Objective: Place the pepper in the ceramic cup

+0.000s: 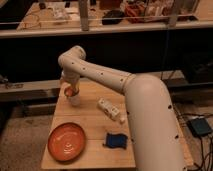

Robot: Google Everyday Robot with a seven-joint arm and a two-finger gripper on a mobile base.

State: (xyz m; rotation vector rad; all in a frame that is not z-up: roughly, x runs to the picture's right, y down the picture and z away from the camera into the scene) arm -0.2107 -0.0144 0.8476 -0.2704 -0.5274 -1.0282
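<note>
Orange-red against white: the pepper [69,92] shows right at the mouth of the ceramic cup [74,100], and my claw [70,87] hangs directly over the two, close enough that it merges with them from this angle. I cannot tell whether the claw is released or clenched, nor whether it touches the pepper. Whether the pepper rests inside the cup or just at its rim I also cannot tell; only its top shows above the white wall.

The cup stands upright near the far left corner of the wooden tabletop [95,127]. My arm [107,79], white and dotted with small dark marks, comes in thick from the lower right, crosses above the tabletop and bends down at the wrist over the cup.

Nearer the camera, on the left front part of the tabletop, lies a flat orange plate [66,141], well apart from the cup. A white boxy object [110,109] lies slanted near the middle, between the cup and my arm. A crumpled blue thing [115,140] lies near the front edge, to the right of the plate and apart from it.

Beyond the tabletop a long bench [45,31] runs across the view with clutter on it. On the floor at the right sits a dark box [200,126] with cables.
</note>
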